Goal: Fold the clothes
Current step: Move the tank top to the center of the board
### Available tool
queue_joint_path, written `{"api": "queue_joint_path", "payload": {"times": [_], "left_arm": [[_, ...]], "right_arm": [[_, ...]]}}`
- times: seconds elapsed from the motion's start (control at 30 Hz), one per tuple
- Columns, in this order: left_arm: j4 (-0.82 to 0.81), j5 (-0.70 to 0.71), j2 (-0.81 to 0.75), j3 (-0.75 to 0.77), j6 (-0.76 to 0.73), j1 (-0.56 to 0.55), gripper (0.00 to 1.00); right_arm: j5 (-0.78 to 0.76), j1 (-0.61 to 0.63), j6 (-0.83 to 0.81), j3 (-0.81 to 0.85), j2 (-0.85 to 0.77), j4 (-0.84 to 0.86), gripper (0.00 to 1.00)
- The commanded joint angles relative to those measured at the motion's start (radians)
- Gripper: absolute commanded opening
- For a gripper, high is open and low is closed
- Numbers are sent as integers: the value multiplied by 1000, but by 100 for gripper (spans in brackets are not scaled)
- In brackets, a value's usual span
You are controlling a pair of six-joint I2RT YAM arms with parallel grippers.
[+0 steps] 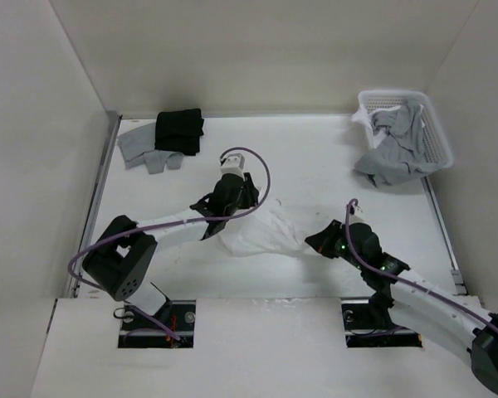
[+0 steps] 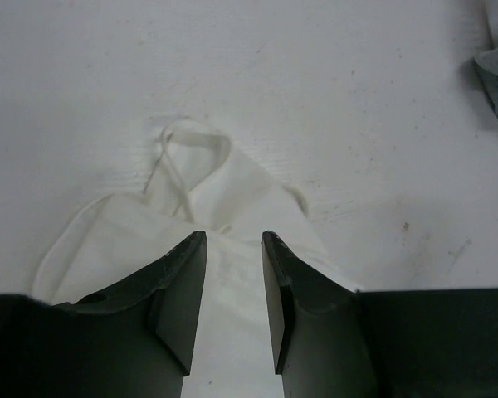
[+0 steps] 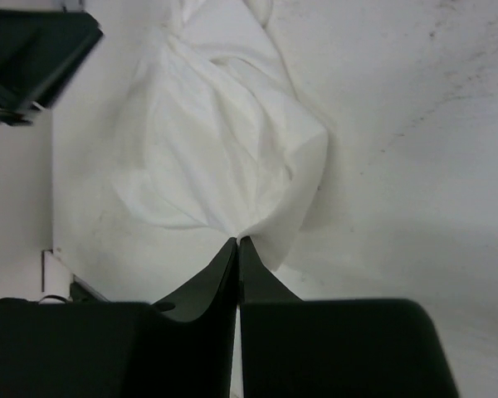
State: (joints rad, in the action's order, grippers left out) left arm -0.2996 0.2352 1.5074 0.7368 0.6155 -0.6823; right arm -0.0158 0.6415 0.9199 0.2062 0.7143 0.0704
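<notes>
White panels walled a white table (image 1: 315,157) where two arms worked at a white top (image 1: 261,236), which lay crumpled on the near middle of the surface, between the two grippers. The left gripper (image 1: 216,224) stood over the garment's left end with its fingers plainly apart. In its wrist view the thin fabric showed through the gap, and a narrow strap loop (image 2: 191,141) lay flat on the table beyond. Whether those fingers touched the cloth could not be told.

The right gripper (image 1: 315,242) was at the garment's right end. Its wrist view showed the fingers pressed together on the edge of the top, with the fabric puckering and fanning away from the pinch.

At the far right corner sat a white plastic basket (image 1: 394,94) with slotted walls. It held a bunched grey garment (image 1: 390,162) that spilled over the near rim and onto the table. A little white cloth showed at the basket's left edge.

At the far left, well apart from the arms, a black folded garment (image 1: 179,130) rested partly on a flat grey garment (image 1: 137,148).
</notes>
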Motion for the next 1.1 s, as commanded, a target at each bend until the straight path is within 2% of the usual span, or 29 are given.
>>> {"api": "queue_joint_path", "payload": {"times": [0.0, 0.2, 0.43, 0.53, 0.67, 0.83, 1.07], "left_arm": [[51, 43, 83, 105, -129, -23, 32], [115, 38, 149, 179, -194, -84, 27], [183, 64, 145, 158, -207, -136, 22], [185, 131, 143, 139, -206, -142, 29], [166, 185, 154, 130, -217, -145, 33], [146, 194, 175, 130, -218, -141, 34], [140, 165, 201, 134, -226, -138, 20]], "right_arm": [[-12, -15, -4, 7, 43, 71, 6], [1, -26, -26, 15, 88, 117, 7], [14, -59, -39, 6, 80, 127, 8], [28, -65, -46, 6, 91, 146, 9], [37, -65, -47, 4, 112, 164, 9], [46, -65, -47, 2, 132, 181, 9], [48, -65, -50, 10, 146, 195, 9]]}}
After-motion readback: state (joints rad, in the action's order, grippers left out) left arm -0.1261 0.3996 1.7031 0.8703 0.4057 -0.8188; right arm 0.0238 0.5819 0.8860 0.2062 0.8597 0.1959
